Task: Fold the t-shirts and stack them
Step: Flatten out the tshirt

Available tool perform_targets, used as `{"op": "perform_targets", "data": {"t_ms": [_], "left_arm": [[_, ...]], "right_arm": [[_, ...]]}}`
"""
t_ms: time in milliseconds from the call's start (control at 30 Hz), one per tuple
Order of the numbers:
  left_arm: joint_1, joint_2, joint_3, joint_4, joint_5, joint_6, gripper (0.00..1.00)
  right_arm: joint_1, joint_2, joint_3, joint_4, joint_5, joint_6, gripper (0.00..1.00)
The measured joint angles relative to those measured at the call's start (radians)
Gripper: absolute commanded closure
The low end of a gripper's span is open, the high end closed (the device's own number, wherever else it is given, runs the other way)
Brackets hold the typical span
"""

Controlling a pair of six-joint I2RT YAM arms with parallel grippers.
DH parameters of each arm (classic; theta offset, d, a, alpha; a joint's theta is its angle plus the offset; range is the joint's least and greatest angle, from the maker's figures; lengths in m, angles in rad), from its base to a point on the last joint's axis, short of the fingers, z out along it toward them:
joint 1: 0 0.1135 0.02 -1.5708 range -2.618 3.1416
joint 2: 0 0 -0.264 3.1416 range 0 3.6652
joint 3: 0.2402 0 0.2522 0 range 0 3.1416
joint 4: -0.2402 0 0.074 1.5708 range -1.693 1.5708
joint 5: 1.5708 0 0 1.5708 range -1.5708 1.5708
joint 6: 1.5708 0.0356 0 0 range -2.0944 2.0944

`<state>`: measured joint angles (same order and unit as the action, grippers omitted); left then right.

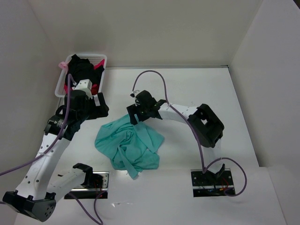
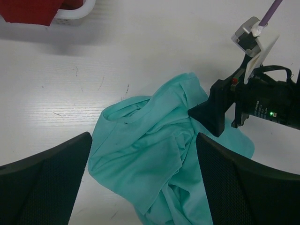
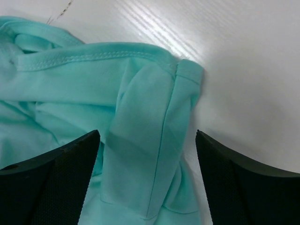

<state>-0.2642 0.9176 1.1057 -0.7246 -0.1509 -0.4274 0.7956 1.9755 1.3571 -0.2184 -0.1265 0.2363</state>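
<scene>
A crumpled teal t-shirt point(image 1: 131, 147) lies on the white table between the arms. My right gripper point(image 1: 135, 114) is open, low over the shirt's upper right edge; in the right wrist view a folded hem strip point(image 3: 150, 136) lies between its fingers point(image 3: 51, 183). My left gripper point(image 1: 96, 107) is open and empty, held above the table left of the shirt; its wrist view shows the shirt point(image 2: 154, 159) below and the right gripper point(image 2: 213, 115) at the shirt's far edge. More shirts, black and red, fill a white basket point(image 1: 101, 58) at the back left.
White walls enclose the table at the back and right. The basket's corner with red cloth point(image 2: 33, 11) shows in the left wrist view. Purple cables point(image 1: 154, 75) loop over the arms. Two black base plates point(image 1: 211, 183) sit at the near edge.
</scene>
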Motion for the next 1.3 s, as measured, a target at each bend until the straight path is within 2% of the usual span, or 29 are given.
{"op": "perform_targets", "data": {"t_ms": [33, 133, 167, 267, 367, 400, 500, 733, 933, 1133, 1300], "left_arm": [[0.0, 0.001, 0.0, 0.0, 0.001, 0.0, 0.0], [0.0, 0.001, 0.0, 0.004, 0.008, 0.0, 0.0], [0.0, 0.001, 0.0, 0.006, 0.009, 0.0, 0.0], [0.0, 0.001, 0.0, 0.008, 0.014, 0.0, 0.0], [0.0, 0.0, 0.0, 0.008, 0.017, -0.005, 0.0], [0.0, -0.002, 0.0, 0.008, 0.018, -0.007, 0.0], [0.0, -0.013, 0.0, 0.008, 0.018, -0.021, 0.0], [0.0, -0.016, 0.0, 0.007, 0.042, -0.024, 0.0], [0.0, 0.012, -0.001, 0.034, 0.115, -0.023, 0.0], [0.0, 0.002, -0.088, 0.23, 0.333, -0.048, 0.0], [-0.001, -0.038, -0.181, 0.412, 0.417, -0.08, 0.0]], "right_arm": [[0.0, 0.007, 0.008, -0.001, 0.011, -0.001, 0.23], [0.0, 0.032, 0.038, -0.003, 0.034, -0.013, 0.39], [-0.001, 0.042, 0.046, -0.003, 0.037, -0.017, 0.48], [-0.001, 0.072, 0.068, -0.003, 0.04, -0.023, 0.56], [0.0, 0.101, 0.08, -0.004, 0.04, -0.027, 0.74], [0.0, 0.113, 0.087, -0.008, 0.041, -0.026, 0.84], [0.0, 0.136, 0.104, -0.016, 0.045, -0.028, 1.0], [0.0, 0.101, 0.14, -0.047, 0.157, -0.03, 1.0], [-0.011, -0.13, 0.267, -0.097, 0.302, -0.059, 1.0], [-0.03, -0.463, 0.41, -0.031, 0.386, -0.107, 1.0], [-0.032, -0.59, 0.525, -0.008, 0.436, -0.167, 1.0]]}}
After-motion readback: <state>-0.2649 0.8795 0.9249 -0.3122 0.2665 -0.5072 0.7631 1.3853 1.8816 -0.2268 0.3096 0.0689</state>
